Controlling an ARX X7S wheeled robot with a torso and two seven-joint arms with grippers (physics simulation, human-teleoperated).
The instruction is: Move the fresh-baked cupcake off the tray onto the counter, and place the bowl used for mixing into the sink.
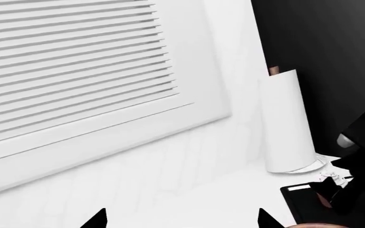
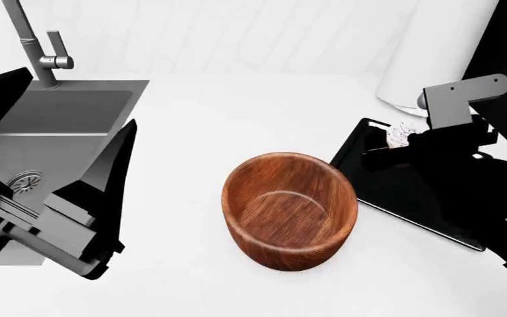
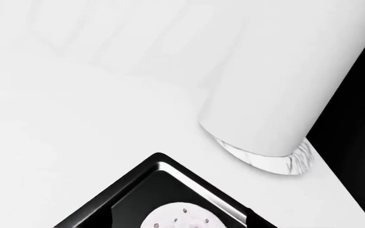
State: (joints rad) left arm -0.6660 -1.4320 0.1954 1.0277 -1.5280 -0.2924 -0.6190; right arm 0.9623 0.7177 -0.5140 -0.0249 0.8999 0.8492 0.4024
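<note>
Left gripper (image 2: 86, 218): lower left of the head view, large and dark, over the counter's edge beside the sink; nothing between its fingers, though how wide they stand I cannot tell; in its own wrist view only two black fingertips (image 1: 97, 219) show, well apart
Bowl (image 2: 290, 208): centre of the head view, reddish-brown wood, upright on the counter, empty, apart from both grippers, just beside the tray's left edge
Counter (image 2: 236, 119): plain white, filling the middle of the head view
Tray (image 2: 412, 198): glossy black, right of the head view, flat on the counter, partly covered by the right arm
Right gripper (image 2: 403, 148): right of the head view, low over the tray's far corner at the cupcake; whether it grips I cannot tell
Cupcake (image 3: 179, 217): on the tray near its far corner, white frosting with dark specks, at the bottom edge of the right wrist view
Sink (image 2: 68, 112): dark grey basin, upper left of the head view, round drain (image 2: 26, 181) in its floor
Faucet (image 2: 33, 43): steel, upright behind the sink
Paper roll (image 3: 277, 90): white, upright, upper right, beyond the tray
</note>
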